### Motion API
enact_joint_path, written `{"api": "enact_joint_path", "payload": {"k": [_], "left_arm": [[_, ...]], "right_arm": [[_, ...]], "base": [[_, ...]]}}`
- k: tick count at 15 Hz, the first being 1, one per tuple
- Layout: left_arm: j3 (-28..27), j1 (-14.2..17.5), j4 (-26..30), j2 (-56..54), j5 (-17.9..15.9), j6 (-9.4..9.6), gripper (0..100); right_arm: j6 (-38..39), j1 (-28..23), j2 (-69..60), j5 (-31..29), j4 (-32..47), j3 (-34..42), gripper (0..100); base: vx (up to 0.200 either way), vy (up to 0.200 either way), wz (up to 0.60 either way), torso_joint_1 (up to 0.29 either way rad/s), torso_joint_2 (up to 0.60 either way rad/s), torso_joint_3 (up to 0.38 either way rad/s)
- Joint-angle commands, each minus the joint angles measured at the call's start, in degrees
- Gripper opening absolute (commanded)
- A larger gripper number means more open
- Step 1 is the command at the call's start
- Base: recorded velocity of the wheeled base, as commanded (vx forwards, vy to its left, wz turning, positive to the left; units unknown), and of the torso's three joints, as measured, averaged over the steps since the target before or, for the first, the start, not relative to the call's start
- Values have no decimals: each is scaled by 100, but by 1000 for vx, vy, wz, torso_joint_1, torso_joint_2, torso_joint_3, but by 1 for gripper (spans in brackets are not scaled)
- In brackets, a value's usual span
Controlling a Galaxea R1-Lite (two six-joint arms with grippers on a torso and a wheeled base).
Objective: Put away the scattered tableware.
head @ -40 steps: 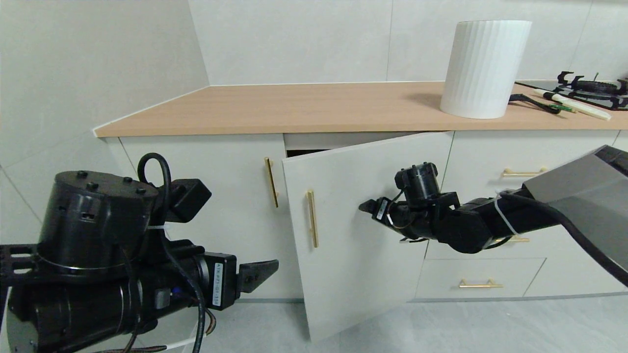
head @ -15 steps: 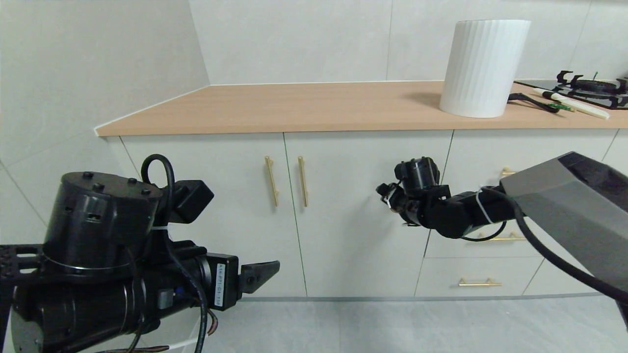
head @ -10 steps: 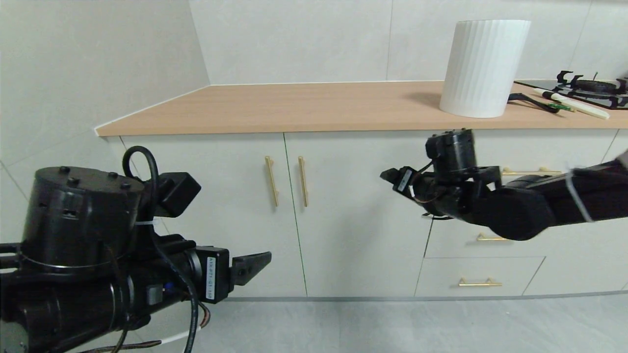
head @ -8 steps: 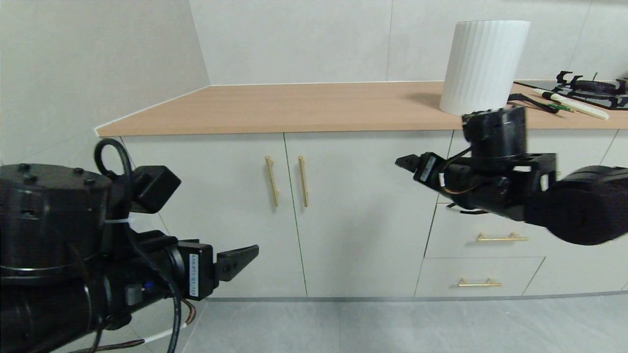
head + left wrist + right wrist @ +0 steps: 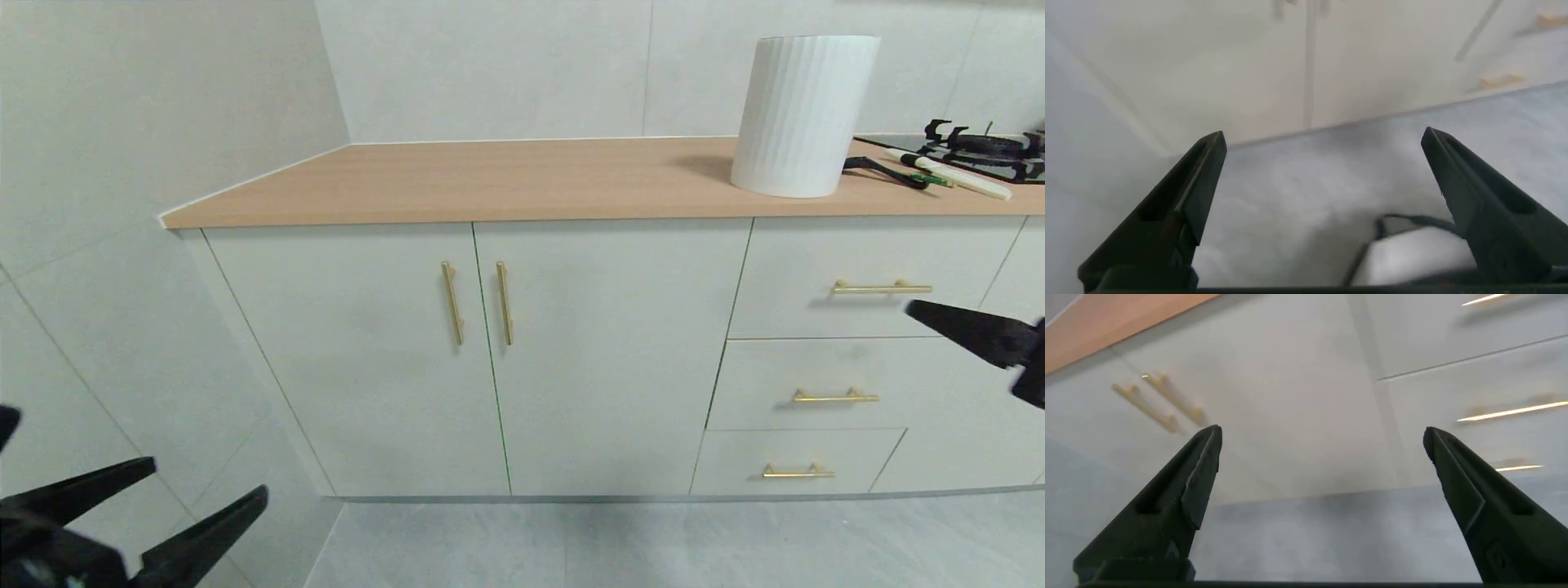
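Both sets of fingers empty and spread wide, facing the shut cabinet.

My left fingers (image 5: 209,476) sit low at 8 o'clock in the head view, far apart with nothing between them, over the grey floor (image 5: 1315,188). My right fingers (image 5: 1321,431) are at 3 o'clock by the drawers (image 5: 816,359), likewise wide and holding nothing. Up at 2 o'clock on the worktop (image 5: 490,180) lie a black-handled utensil (image 5: 886,170) and a white-handled utensil (image 5: 951,174), side by side, just beside a tall white ribbed canister (image 5: 804,114) and next to the stove grate (image 5: 984,147). Both cabinet doors (image 5: 604,351) under the worktop are closed, their brass handles close together.
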Motion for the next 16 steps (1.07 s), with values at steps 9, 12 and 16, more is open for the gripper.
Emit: {"api": "enact_joint_path", "payload": {"k": [9,12,16], "left_arm": [[945,2089,1036,-4131,502,1010,100],[1130,2678,833,-4641,203,1502,100],[2141,2713,148,-4693,-17,1475,100]], "right_arm": [[-1990,-1771,-5265,53,3003,867,100],[-2052,-2280,-5819,194,3196,1069,100],[-2008,-2280,-5819,168,3011,1992,100]], "base": [[0,0,0,0,0,0],[0,0,0,0,0,0],[0,0,0,0,0,0]]}}
